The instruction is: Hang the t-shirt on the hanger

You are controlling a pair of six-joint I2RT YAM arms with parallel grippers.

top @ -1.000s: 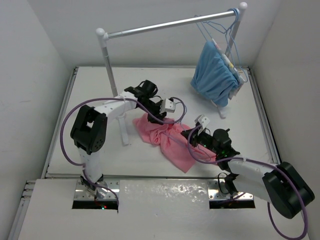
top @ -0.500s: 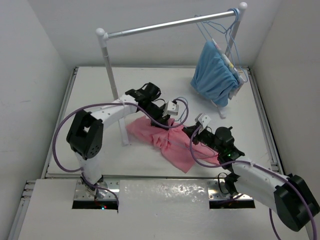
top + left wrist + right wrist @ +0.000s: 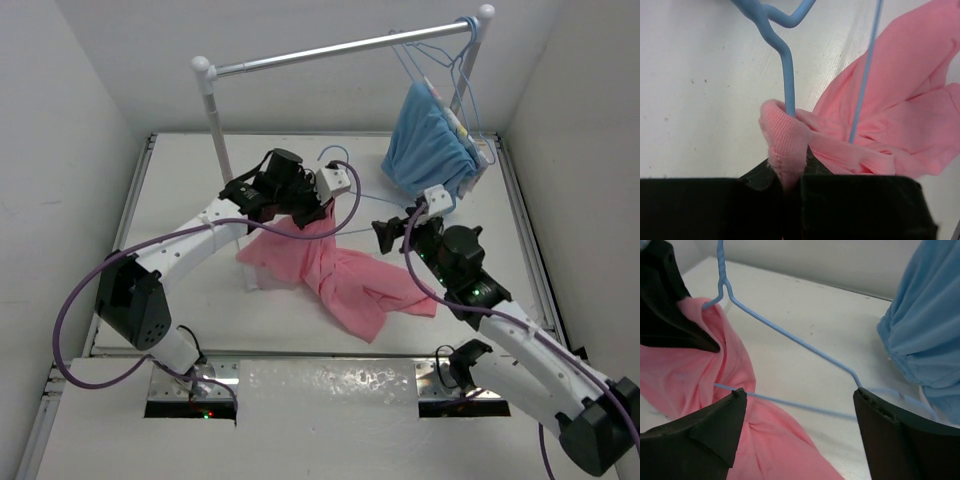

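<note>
The salmon-pink t-shirt (image 3: 350,285) trails from the table up to my left gripper (image 3: 308,212), which is shut on its ribbed collar (image 3: 785,145). The light-blue wire hanger (image 3: 330,153) stands through that collar: its neck (image 3: 788,85) rises out of the fabric and one arm (image 3: 790,337) slopes away to the right. My right gripper (image 3: 800,400) is open. The hanger's shoulder bend sits at the tip of its right finger (image 3: 890,435), and the lower wire crosses the gap between the fingers. The t-shirt (image 3: 700,375) hangs by the left finger.
A silver rail (image 3: 330,48) on white posts (image 3: 222,150) spans the back, with spare blue hangers (image 3: 440,50) and a light-blue garment (image 3: 425,150) at its right end. That garment (image 3: 925,330) hangs just behind my right gripper.
My left gripper closed on the collar and lifted it up and back, raising that end of the t-shirt off the table. My right gripper opened and moved back toward the right.
</note>
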